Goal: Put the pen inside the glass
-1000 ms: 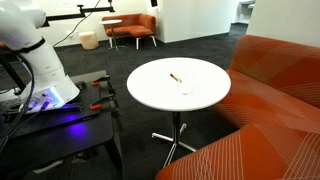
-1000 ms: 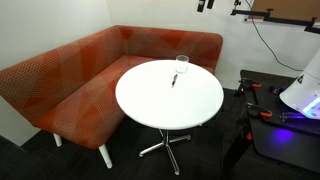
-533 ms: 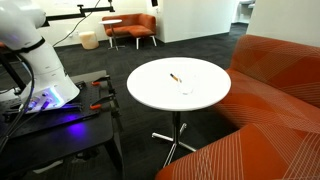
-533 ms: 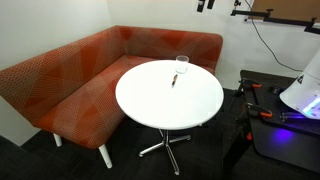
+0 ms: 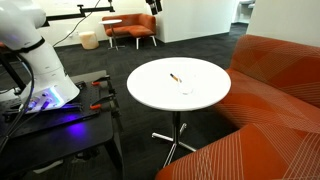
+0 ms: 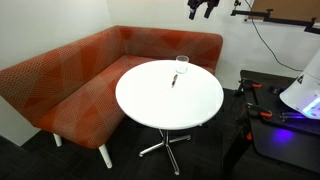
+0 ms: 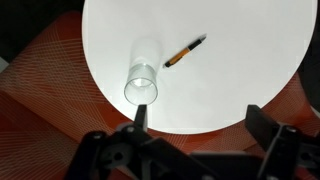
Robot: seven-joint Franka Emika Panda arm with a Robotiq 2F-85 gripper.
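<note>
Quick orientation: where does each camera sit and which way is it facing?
Exterior view: beside the robot base, facing the table, sofa beyond.
Exterior view: opposite the sofa corner, facing it over the table; gripper hangs top right.
Wrist view: high above, looking down; open fingers at bottom edge.
All show pen and glass.

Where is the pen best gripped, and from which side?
Probably mid-shaft on the pen, from straight above, the open claw turned so its jaws close across the thin width. It lies flat on the table, apart from the glass, so only its long sides offer purchase.
</note>
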